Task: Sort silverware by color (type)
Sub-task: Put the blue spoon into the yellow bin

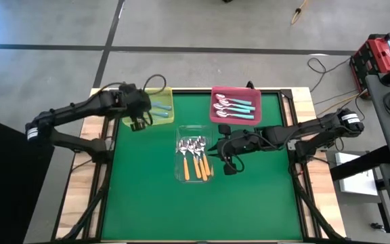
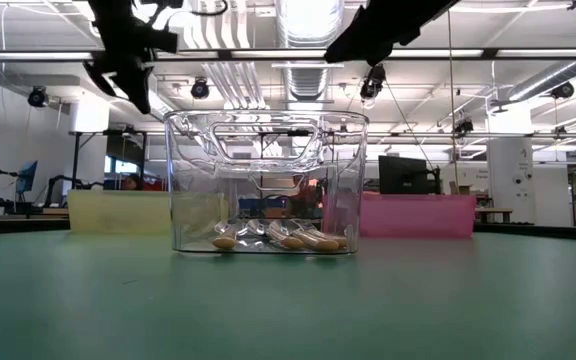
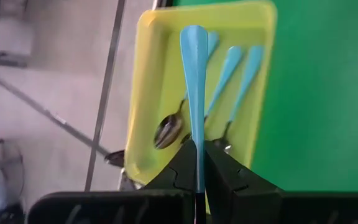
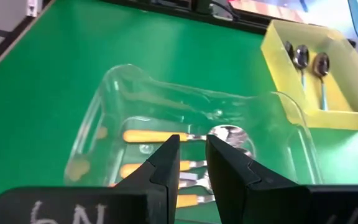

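Left gripper: clamped on blue spoon, above yellow tray, frame's upper left.
Right gripper: slightly parted, empty, above clear tray.
Risk: I release off-centre; spoon lands outside.

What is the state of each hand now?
Left hand: closed, holding a blue spoon over the yellow tray.
Right hand: open, empty.

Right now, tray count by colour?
Yellow tray: 1
Pink tray: 1
Clear tray: 1
Total: 3
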